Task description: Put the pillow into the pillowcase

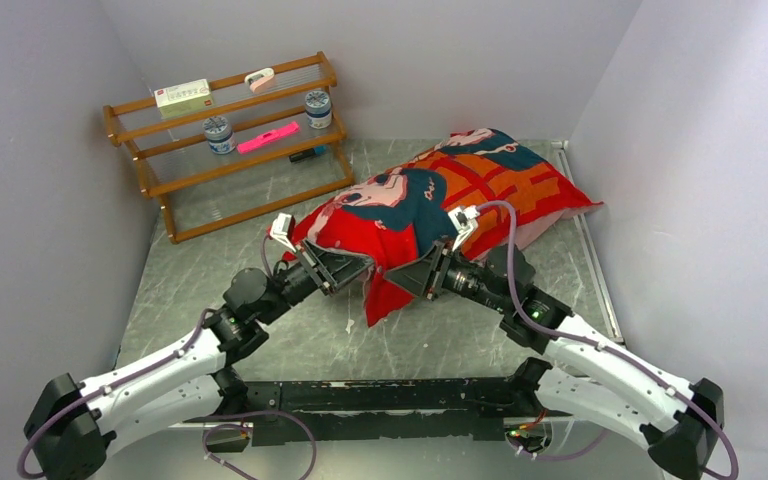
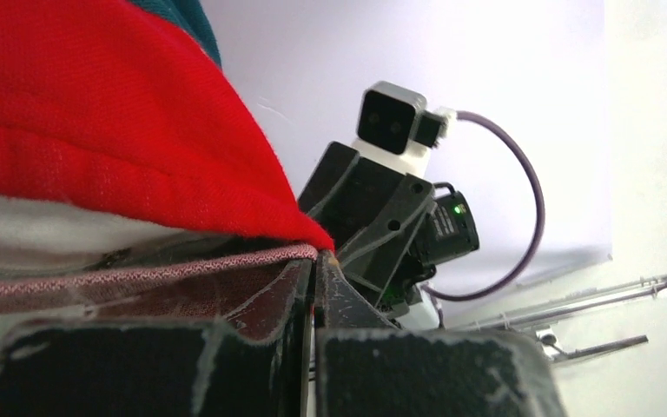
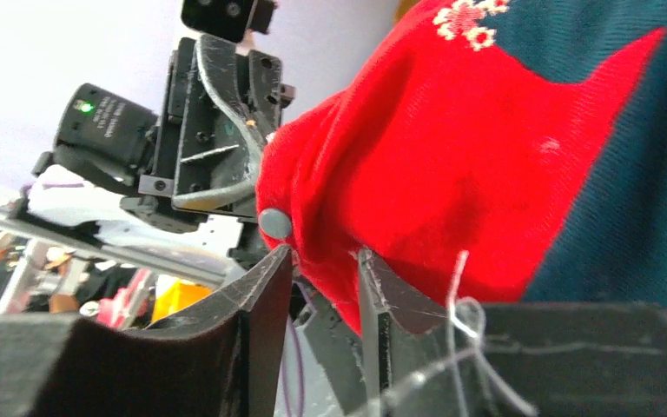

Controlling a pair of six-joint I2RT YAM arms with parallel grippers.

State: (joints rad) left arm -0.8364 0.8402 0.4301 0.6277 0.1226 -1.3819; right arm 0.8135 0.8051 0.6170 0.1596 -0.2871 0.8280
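Note:
The red pillowcase [image 1: 440, 195], printed with teal-haired faces, lies plump and diagonal across the table's far middle. A strip of its pale pink underside shows at its right edge, and some of the white pillow [image 2: 35, 230] shows inside the case's mouth. My left gripper [image 1: 360, 270] is at the case's near corner. Its jaws [image 2: 314, 261] are shut on the red hem of the pillowcase [image 2: 95, 130]. My right gripper [image 1: 405, 275] faces it from the right. Its fingers [image 3: 323, 256] stand apart, with a fold of the pillowcase [image 3: 452, 174] hanging loosely between them.
A wooden rack [image 1: 230, 140] stands at the back left, holding two jars, a pink item and a small box. Grey walls close in on both sides. A metal rail [image 1: 590, 240] runs along the table's right edge.

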